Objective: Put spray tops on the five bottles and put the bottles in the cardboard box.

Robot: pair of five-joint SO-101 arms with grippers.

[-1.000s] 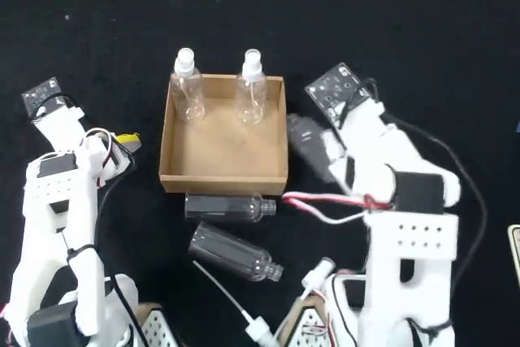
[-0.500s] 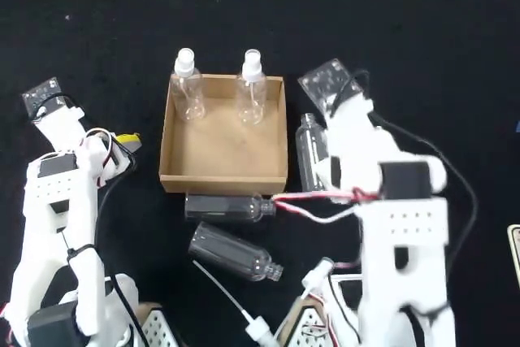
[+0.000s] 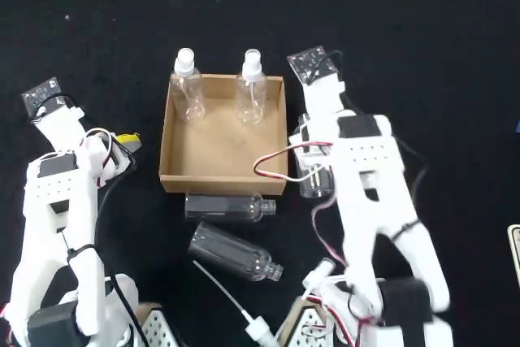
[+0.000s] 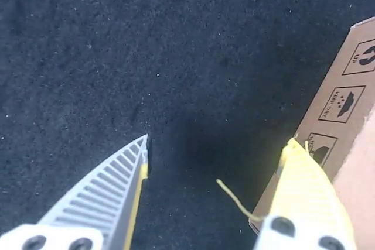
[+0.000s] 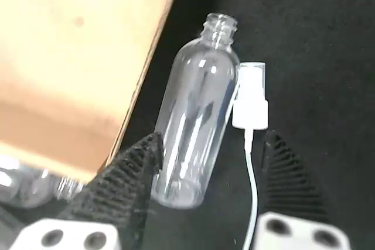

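The cardboard box [image 3: 223, 140] holds two upright bottles with spray tops [image 3: 186, 83] [image 3: 252, 85] at its far side. Two uncapped bottles [image 3: 227, 206] [image 3: 236, 252] lie in front of it. A third uncapped bottle [image 5: 199, 118] lies by the box's right wall [image 5: 76, 57], with a loose spray top [image 5: 252, 103] touching it. My right gripper [image 5: 211, 165] hangs open just above this bottle [image 3: 315, 183], near its base. More loose spray tops [image 3: 321, 272] [image 3: 260, 331] lie near the front. My left gripper [image 4: 217, 156] is open over bare cloth, left of the box corner [image 4: 345, 98].
The black cloth [image 3: 422, 62] covers the table. The arms' white bases [image 3: 154, 327] stand at the near edge. The right arm's red and white cable [image 3: 280, 160] loops over the box's right wall. A pale object [image 3: 514, 243] lies at the far right edge.
The right arm has swung left and forward, and now covers the bottle beside the box. The left arm has kept still.
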